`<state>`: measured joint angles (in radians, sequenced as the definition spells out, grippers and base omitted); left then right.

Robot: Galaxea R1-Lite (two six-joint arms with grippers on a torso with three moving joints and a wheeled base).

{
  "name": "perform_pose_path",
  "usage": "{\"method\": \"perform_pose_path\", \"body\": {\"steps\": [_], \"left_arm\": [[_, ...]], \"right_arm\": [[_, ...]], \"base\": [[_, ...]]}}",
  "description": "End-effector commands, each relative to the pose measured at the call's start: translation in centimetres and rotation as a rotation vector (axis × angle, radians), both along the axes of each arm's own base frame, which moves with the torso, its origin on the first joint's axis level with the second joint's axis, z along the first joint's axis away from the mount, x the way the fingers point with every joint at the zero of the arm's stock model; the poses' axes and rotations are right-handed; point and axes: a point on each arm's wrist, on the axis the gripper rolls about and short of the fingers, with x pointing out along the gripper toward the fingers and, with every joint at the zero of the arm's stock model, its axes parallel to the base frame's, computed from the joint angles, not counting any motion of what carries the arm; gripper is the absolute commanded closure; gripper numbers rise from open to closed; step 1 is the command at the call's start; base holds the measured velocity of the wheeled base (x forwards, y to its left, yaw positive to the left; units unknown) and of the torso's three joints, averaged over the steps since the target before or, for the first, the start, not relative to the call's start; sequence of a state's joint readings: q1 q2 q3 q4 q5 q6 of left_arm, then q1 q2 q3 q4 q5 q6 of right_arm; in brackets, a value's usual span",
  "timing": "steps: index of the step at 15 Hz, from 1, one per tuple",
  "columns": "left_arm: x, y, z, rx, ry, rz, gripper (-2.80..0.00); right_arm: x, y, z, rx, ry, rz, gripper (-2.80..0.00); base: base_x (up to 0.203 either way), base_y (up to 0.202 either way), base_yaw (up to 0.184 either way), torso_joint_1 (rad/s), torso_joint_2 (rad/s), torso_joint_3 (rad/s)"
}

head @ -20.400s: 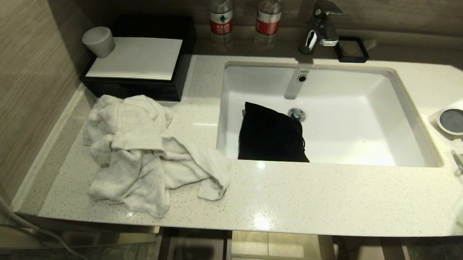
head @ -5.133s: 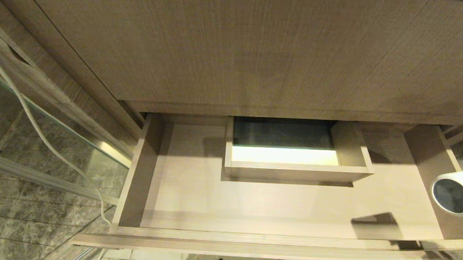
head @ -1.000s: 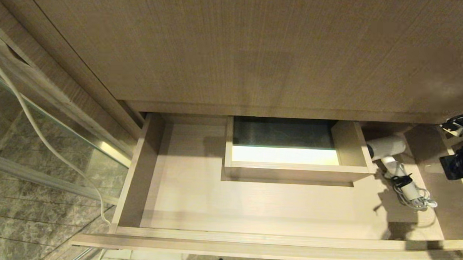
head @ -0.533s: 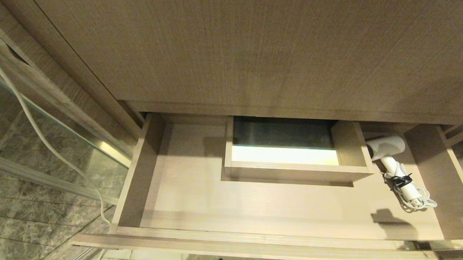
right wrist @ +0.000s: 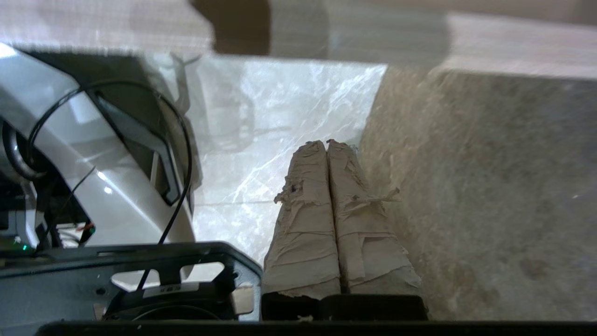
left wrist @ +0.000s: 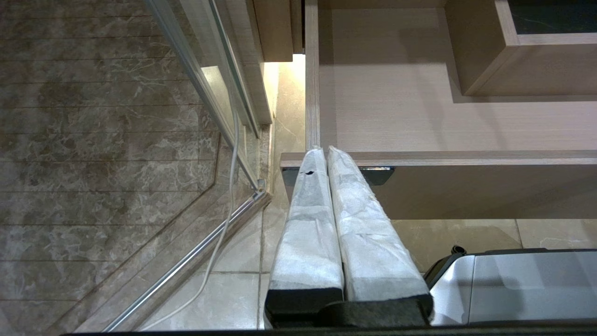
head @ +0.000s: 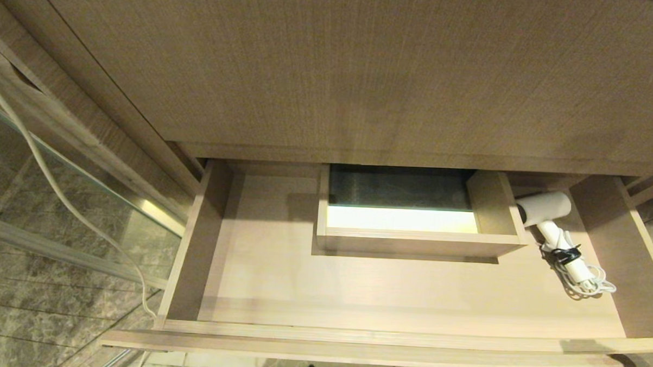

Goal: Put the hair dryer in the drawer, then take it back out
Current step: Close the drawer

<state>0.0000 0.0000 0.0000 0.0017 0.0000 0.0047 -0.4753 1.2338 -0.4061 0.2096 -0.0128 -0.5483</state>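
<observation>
The right arm, which a second ago hung black at the drawer's [head: 355, 293] right wall, is now just a black bit at the right edge of the head view, and the shadow it cast on the drawer floor half a second ago is gone; the hair dryer [head: 545, 208] has not shifted. It lies alone in the drawer's back right corner, just beside the right wall of the boxed cut-out [head: 411, 242], its smooth white barrel rounded and angled toward that box, its handle running toward the drawer front with the white cord [head: 584, 282] coiled around it and cinched by a black tie. The drawer is pulled open, pale matte wood grain, flat-fronted, under a taller wood-grain panel [head: 363, 70]. The right gripper [right wrist: 326, 144] now sits clear of the drawer over glossy marbled floor tile [right wrist: 280, 116], its paper-wrapped, creased fingers pressed together, empty. The left gripper [left wrist: 324, 151] is parked at the drawer's front left corner, its smooth taped fingers likewise closed on nothing.
</observation>
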Motion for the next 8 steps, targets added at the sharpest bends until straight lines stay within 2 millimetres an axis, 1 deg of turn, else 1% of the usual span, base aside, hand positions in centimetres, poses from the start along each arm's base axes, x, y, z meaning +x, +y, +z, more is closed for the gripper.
{"method": "perform_pose_path", "body": {"steps": [1,8], "left_arm": [[0.0,0.0,0.0,0.0,0.0,0.0,0.0],[0.0,0.0,0.0,0.0,0.001,0.0,0.0]], "right_arm": [[0.0,0.0,-0.9,0.019,0.041,0.005,0.0],[1.5,-0.6,-2.4,0.081,0.082,0.012,0.0]], "base": [[0.0,0.0,0.0,0.0,0.0,0.0],[0.0,0.0,0.0,0.0,0.0,0.0]]}}
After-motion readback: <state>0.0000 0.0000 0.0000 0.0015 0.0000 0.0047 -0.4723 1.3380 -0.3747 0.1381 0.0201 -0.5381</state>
